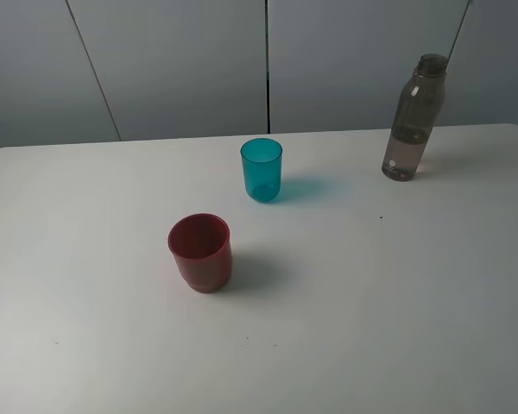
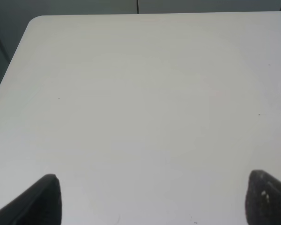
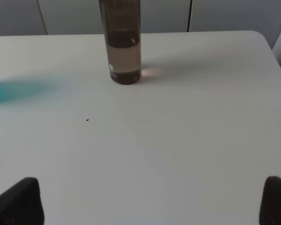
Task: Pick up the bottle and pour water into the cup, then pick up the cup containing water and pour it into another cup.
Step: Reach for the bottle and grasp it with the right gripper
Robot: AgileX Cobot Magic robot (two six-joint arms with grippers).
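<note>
Bottle [image 1: 413,121] is filled low with water; teal cup [image 1: 262,170] and red cup [image 1: 200,252] are seen empty. Left end effector [image 2: 152,199] and right end effector [image 3: 152,201] are spread apart.

The worktop [image 1: 371,310] under me is smooth and white with a soft satin sheen. The bottle [image 1: 412,121] looks like translucent smoky grey-brown plastic, smooth and slightly glossy, and its open neck has the same tint. The teal cup [image 1: 262,170] is smooth translucent plastic, and light passing through it colours its shadow. The red cup [image 1: 200,253] is opaque dark red plastic with a dull gloss. My left end effector [image 2: 157,199] and my right end effector [image 3: 147,201] show matt black fingers. The wall panels [image 1: 181,69] behind are flat, matt grey.
</note>
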